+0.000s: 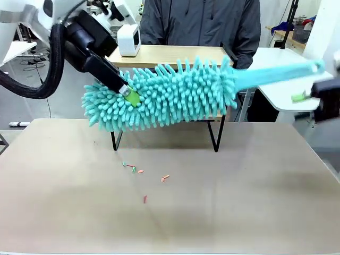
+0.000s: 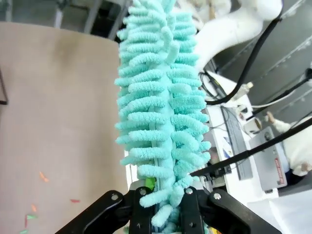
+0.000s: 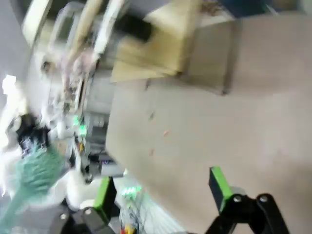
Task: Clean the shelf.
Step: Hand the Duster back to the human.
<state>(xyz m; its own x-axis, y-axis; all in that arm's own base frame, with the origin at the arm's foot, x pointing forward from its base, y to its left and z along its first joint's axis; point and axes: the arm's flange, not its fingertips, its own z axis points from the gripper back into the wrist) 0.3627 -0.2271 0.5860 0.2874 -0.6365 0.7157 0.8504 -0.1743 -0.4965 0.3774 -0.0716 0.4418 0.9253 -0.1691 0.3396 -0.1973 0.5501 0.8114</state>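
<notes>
The shelf [image 1: 175, 54] stands at the table's far side, and a teal fluffy duster [image 1: 170, 95] hangs across its front, hiding the lower board. My left gripper [image 1: 129, 95] is shut on the duster's fluffy head near its left end. In the left wrist view the duster [image 2: 161, 107] runs up from between the fingers [image 2: 141, 219]. The duster's handle [image 1: 281, 73] points right. Just below its tip is my right gripper [image 1: 313, 98], blurred and apart from it. It stands open and empty [image 3: 161, 187] in its own view, with the blurred shelf [image 3: 161, 53] far off.
Small coloured scraps [image 1: 133, 169] lie on the table [image 1: 239, 202] in front of the shelf. A white device [image 1: 129, 40] sits on the shelf's top board at the left. A person in a dark jacket [image 1: 202, 24] stands behind the shelf.
</notes>
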